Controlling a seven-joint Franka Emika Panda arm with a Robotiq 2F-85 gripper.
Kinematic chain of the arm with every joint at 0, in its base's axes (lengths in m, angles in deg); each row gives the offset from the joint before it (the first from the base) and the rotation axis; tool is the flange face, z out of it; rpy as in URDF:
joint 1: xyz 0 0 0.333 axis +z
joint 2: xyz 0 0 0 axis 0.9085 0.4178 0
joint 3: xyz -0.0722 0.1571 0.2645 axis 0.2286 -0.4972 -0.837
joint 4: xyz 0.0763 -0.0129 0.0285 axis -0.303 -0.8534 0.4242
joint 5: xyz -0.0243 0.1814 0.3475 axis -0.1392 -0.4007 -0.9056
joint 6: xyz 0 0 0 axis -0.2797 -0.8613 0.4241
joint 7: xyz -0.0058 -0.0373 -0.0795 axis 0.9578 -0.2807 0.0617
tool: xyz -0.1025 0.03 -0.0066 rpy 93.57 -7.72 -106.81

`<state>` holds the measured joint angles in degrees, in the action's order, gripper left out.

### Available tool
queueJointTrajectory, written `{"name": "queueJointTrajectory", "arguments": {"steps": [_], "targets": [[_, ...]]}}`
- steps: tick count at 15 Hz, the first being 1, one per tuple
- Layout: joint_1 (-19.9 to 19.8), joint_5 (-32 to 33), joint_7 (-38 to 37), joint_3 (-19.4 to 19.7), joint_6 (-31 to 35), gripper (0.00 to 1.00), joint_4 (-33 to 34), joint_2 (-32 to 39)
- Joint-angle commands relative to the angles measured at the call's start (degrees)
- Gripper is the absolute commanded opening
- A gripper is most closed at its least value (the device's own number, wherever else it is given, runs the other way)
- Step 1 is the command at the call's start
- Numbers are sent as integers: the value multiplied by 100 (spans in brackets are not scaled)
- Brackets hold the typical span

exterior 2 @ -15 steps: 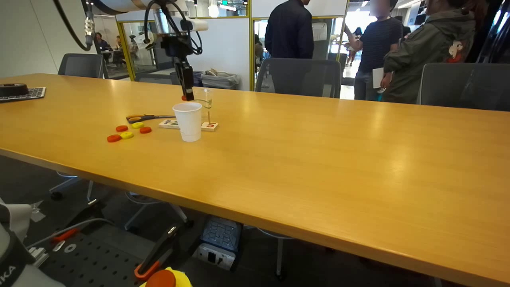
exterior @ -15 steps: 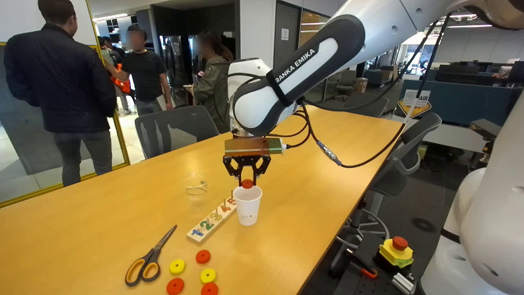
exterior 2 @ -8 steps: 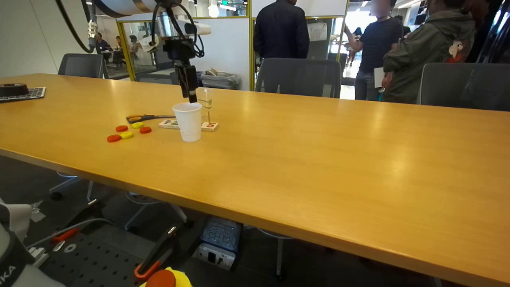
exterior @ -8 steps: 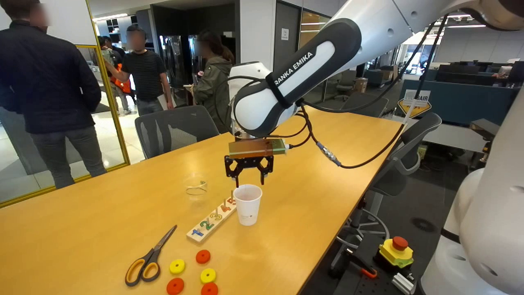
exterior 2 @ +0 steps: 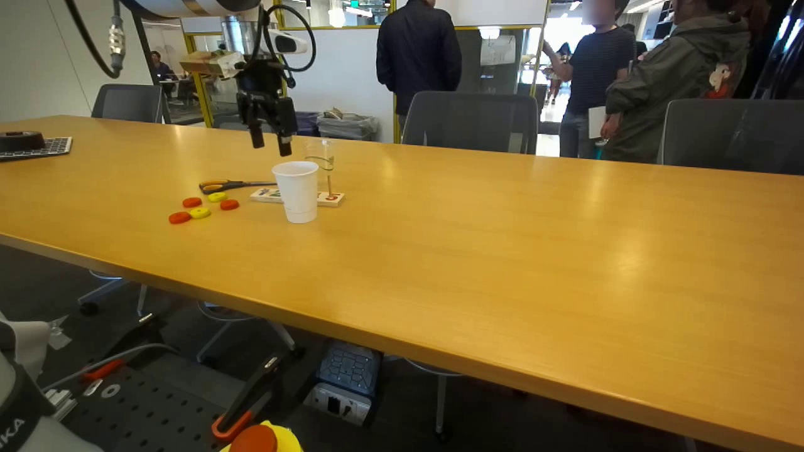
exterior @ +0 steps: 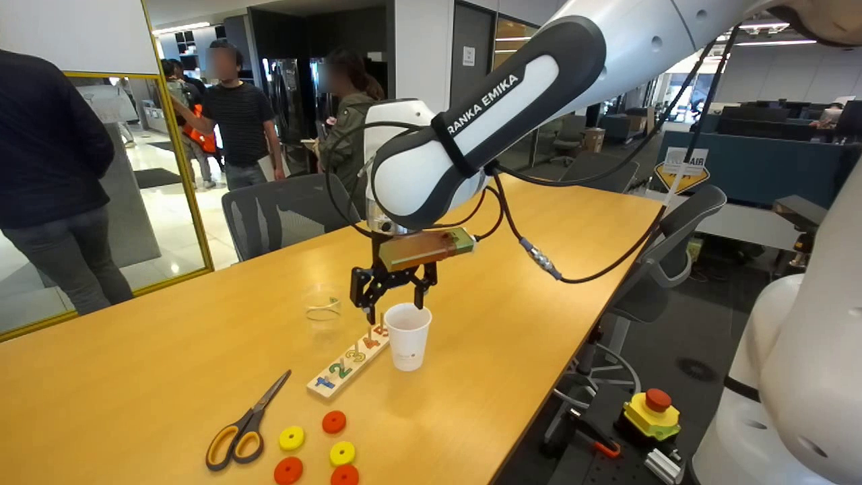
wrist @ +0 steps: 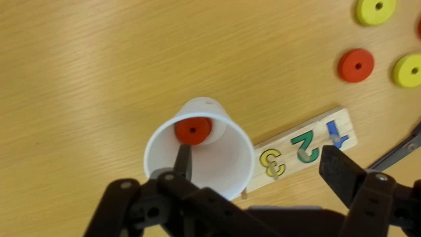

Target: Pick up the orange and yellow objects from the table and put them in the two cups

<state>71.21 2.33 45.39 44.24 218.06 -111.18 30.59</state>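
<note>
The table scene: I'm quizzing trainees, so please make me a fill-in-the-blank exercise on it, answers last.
In the wrist view, a red-orange disc lies inside the ____ cup.
On the table lie ____ yellow discs.
Rather than shut, the gripper is ____.
The numbered board runs from 1 to ____.
Missing words: white; two; open; 5.

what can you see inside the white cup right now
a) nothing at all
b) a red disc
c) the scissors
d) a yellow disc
b, because the wrist view looks down into the white cup and shows a red disc inside, its center hole visible.
</note>
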Motion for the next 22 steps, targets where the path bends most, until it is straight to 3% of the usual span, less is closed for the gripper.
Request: {"name": "queueJointTrajectory", "arguments": {"steps": [1,7,10,16,18,20,22], "targets": [[217,-663,793,-172,131,100,-356,-401],[540,-1784,1599,-398,416,100,-733,-241],[611,-1933,1637,-485,719,100,-844,-58],[670,-1354,693,-598,1972,100,-876,636],[718,-802,181,-516,2306,100,-882,874],[772,-326,-281,-384,2306,100,-761,1154],[804,-239,-442,-310,2219,100,-631,1334]]}}
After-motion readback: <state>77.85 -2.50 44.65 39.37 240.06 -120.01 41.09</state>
